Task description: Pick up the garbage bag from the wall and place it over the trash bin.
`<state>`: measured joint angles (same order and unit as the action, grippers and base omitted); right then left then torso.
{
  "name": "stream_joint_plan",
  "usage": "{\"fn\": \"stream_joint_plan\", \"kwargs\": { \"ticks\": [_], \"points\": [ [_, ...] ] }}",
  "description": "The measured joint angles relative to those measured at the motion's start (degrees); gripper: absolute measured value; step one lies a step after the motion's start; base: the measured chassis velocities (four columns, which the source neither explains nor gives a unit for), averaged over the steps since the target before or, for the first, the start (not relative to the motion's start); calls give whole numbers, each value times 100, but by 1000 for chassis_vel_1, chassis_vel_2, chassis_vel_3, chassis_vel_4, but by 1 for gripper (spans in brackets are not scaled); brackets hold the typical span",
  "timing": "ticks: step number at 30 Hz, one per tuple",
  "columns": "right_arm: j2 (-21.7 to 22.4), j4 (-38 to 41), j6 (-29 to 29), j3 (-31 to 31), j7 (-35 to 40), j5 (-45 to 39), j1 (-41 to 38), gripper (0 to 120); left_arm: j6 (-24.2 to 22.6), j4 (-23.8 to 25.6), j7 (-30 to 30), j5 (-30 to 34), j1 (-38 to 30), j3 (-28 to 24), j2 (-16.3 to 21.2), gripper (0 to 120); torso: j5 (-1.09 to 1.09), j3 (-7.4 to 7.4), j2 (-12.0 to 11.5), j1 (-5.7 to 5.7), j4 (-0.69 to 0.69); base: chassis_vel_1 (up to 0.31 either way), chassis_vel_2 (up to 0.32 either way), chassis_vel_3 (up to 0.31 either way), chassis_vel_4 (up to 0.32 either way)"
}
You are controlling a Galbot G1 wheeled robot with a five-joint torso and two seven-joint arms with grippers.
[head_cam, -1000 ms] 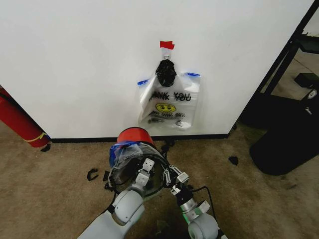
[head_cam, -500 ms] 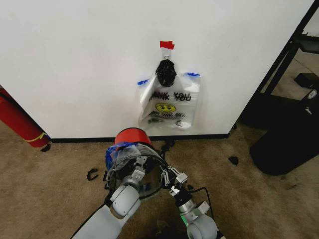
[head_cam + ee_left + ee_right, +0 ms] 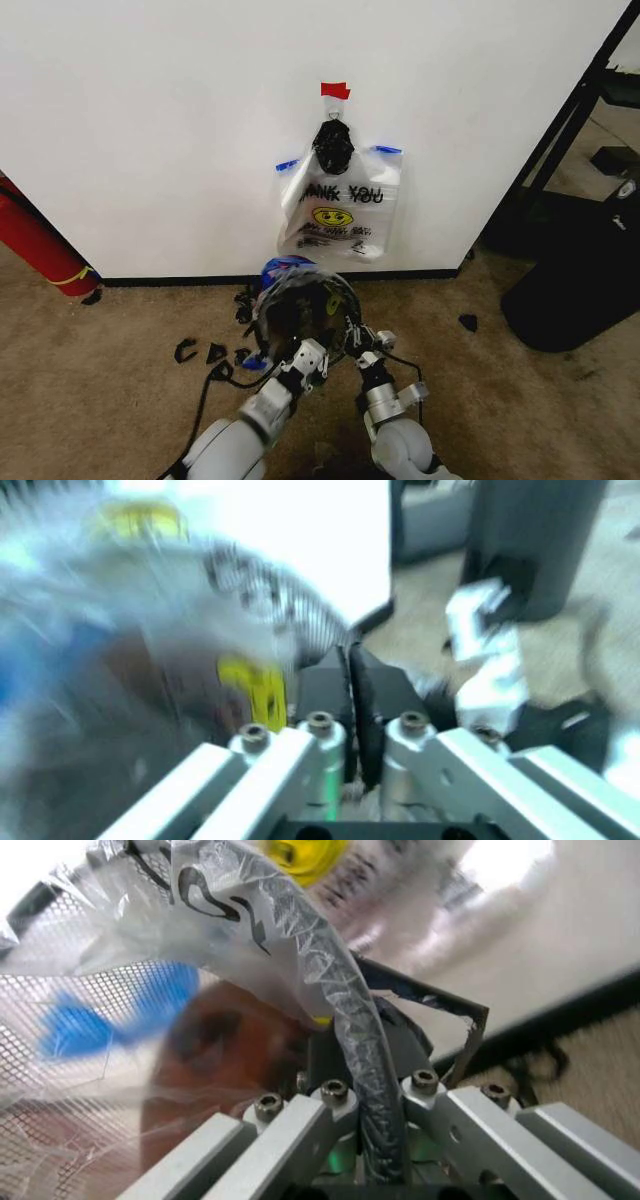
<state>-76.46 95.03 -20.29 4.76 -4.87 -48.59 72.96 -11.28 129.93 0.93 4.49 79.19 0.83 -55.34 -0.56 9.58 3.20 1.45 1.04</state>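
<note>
You will find the garbage bag [image 3: 340, 215] hanging flat against the wall [image 3: 150, 130], its "THANK YOU" print and yellow smiley facing out. It hangs just under a black knotted lump [image 3: 333, 148], and a piece of red tape [image 3: 335, 90] sits above that. Its lower edge ends a little above the black baseboard [image 3: 180, 281].

Directly below it, in front of the baseboard, you see the trash bin [image 3: 300, 305] tipped so that its mouth faces the head camera. A second bag [image 3: 250, 907] of see-through plastic with black print, a yellow mark and blue patches is draped over the bin's mesh wall and rim.

The left tool [image 3: 308, 362] is at the near edge of the bin. Its pads are pressed nearly together, and the mesh rim runs in to them, though the wrist view there is blurred. The right tool [image 3: 366, 348], just beside it, pinches the bin's dark rim with the plastic wrapped over it.

Small black scraps [image 3: 185, 350] lie on the brown carpet [image 3: 110, 400] to the left.
</note>
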Motion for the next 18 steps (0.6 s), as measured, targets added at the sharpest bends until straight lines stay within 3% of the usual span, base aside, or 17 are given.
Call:
{"fn": "stream_joint_plan", "kwargs": {
  "ticks": [4, 8, 14, 18],
  "points": [
    [88, 158, 309, 112, 8, -568, 62, 0, 642, 277, -177, 30, 244, 502, 336, 25, 0, 0, 0, 0, 0, 0, 0, 0, 0],
    [124, 198, 392, 235, -10, -782, 107, 0, 891, 368, -245, 94, 358, 853, 544, 36, 0, 0, 0, 0, 0, 0, 0, 0, 0],
    [124, 382, 401, 391, 234, -1019, 215, 0, 904, 524, -664, 118, 594, 1584, 677, 58, 0, 0, 0, 0, 0, 0, 0, 0, 0],
    [145, 478, 306, 479, 319, -1102, 354, 0, 597, 578, -984, 37, 793, 2034, 711, 75, 0, 0, 0, 0, 0, 0, 0, 0, 0]
  ]
}}
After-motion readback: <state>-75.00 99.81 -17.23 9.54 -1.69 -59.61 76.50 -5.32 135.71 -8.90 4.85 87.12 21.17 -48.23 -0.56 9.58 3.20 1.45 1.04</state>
